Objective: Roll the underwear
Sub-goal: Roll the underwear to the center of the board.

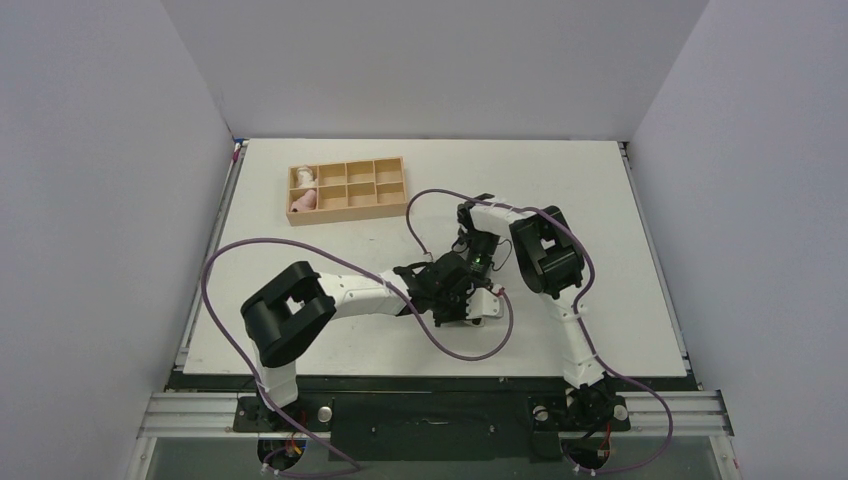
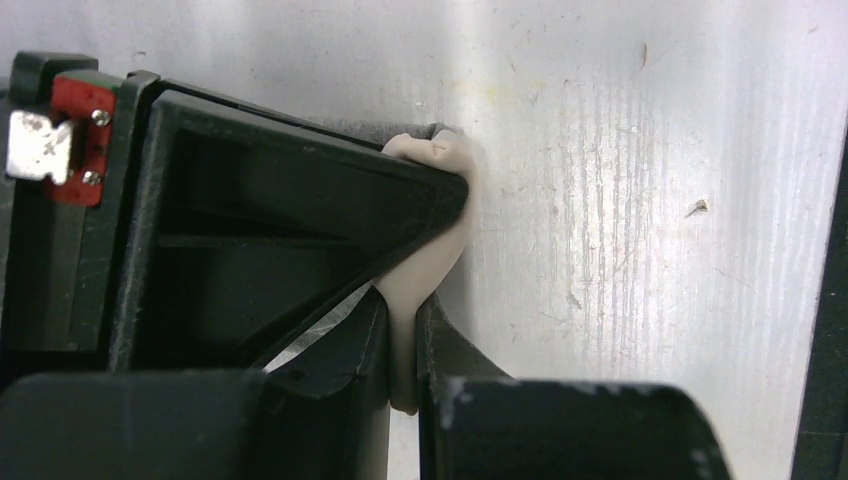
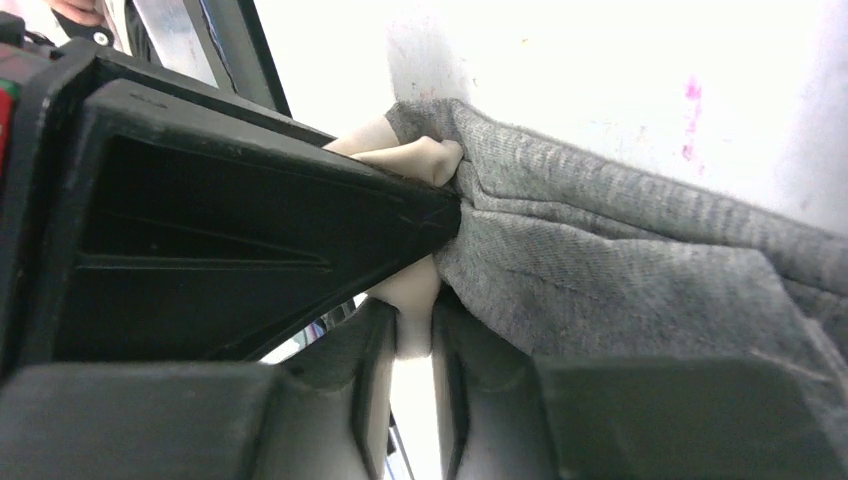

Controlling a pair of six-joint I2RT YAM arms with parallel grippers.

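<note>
Two grippers, both mine, both clamped on the one piece of underwear (image 3: 620, 270). Left gripper (image 2: 405, 340): jaws pressed together on the beige strip (image 2: 430, 270), and the pinched fold runs up between them. Only a sliver of grey fabric shows behind the upper finger; my own finger housing blocks the rest. Right gripper (image 3: 415, 335): same story, pinching the beige strip where it meets the grey cloth. That cloth bunches up and runs off to the right, cut off by the frame edge.

Top camera: garment almost fully hidden. Both wrists meet over the middle of the table (image 1: 600, 200), nearer the front edge, and cover it. Can't make out its shape or how much is rolled.

Counts elsewhere:
- One wooden tray (image 1: 350, 216), far left of the table, eight compartments in two rows of four.
- One pink roll (image 1: 302, 202) in the near-left compartment.
- One white roll (image 1: 303, 177) in the compartment just behind it.
- Two purple cables (image 1: 470, 357), one per arm, looping over the table.
</note>
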